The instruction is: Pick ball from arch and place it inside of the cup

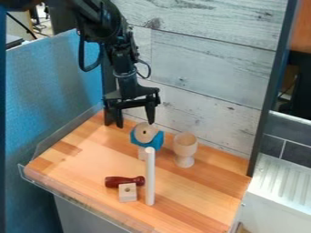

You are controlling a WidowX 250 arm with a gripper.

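Note:
Over the back left of the wooden board, my black gripper (135, 122) hangs with its two fingers spread wide and nothing between them. The light wooden ball (146, 132), with a dark hole in it, rests in the blue arch (156, 141), just below and slightly right of the gripper. A pale block shows under the arch. To the right of these, the wooden cup (185, 145) stands upright on its stem and foot, its opening facing up.
In front of the arch stands a white rod (150, 177). A dark red handle-shaped piece (124, 181) and a small wooden block with a hole (127, 193) lie left of it. A plank wall (206, 68) rises behind the wooden board (200, 200).

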